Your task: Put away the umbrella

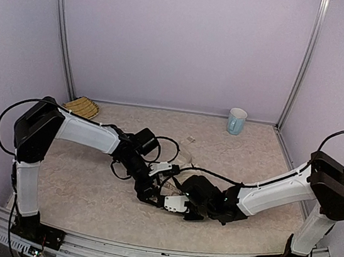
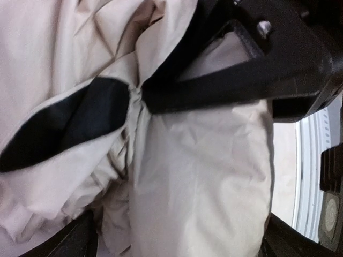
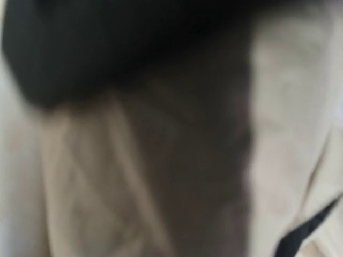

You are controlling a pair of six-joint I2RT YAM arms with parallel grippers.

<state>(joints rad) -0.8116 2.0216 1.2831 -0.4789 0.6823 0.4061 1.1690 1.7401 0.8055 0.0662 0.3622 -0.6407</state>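
The table [image 1: 267, 179] is a beige speckled surface enclosed by pale lilac walls. The left arm [image 1: 86, 133] and the right arm [image 1: 278, 190] reach inward and meet low over the near middle of the table.

The umbrella [image 2: 203, 176] lies on the table at that meeting point. In the top view the arms cover most of it, and only scraps of cream fabric show between them. In the left wrist view its crinkled canopy fills the frame. The right wrist view is too blurred to show more than cream fabric under a dark shape.

The left end effector [image 2: 182, 247] has its fingers [image 2: 75, 243] spread wide, one at each lower corner of its view, with the fabric bundle between them. The right end effector [image 2: 135, 95] appears in the same view. Its two black fingers [image 2: 241, 75] meet on a gathered fold of the canopy, and are therefore clamped on the umbrella.

A woven straw basket [image 1: 83, 107] sits in the far left corner, well apart from the umbrella. A white mug [image 1: 237, 120] with blue markings stands upright at the far right, against the back wall.
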